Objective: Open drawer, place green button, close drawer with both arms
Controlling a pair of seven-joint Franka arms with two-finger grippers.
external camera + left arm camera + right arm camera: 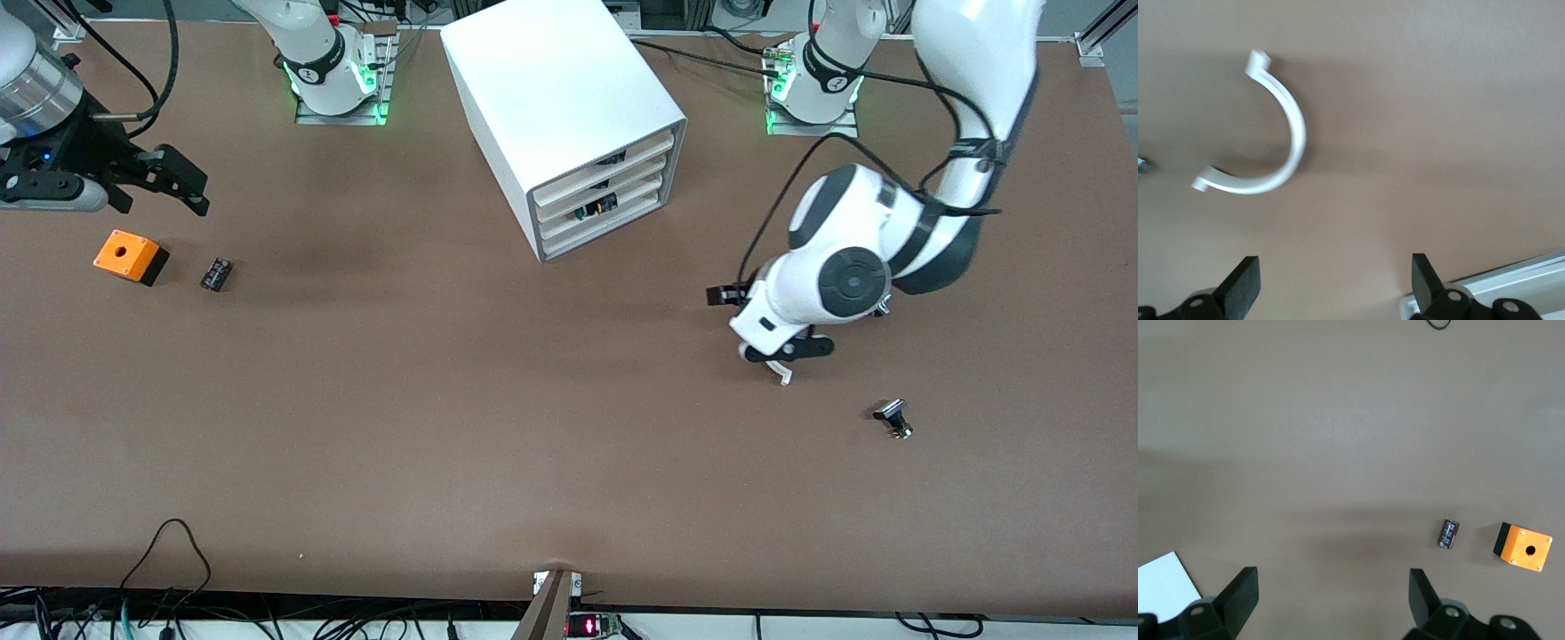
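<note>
The white cabinet (560, 98) stands at the table's back middle. All three drawers are pushed in, and the lowest drawer (613, 229) is shut. A small green and dark-blue thing, which looks like the button (594, 209), shows through the gap just above that drawer's front. I cannot tell for sure which drawer holds it. My left gripper (787, 348) is open and empty, well above the table toward the left arm's end. It is above a white C-shaped piece (1275, 133). My right gripper (182, 182) is open and empty, over the table above the orange box.
An orange box with a hole (129, 256) and a small black part (216, 274) lie at the right arm's end; both show in the right wrist view, the box (1525, 547) and the part (1447, 533). A black-and-silver knob (893, 418) lies nearer the front camera than the left gripper.
</note>
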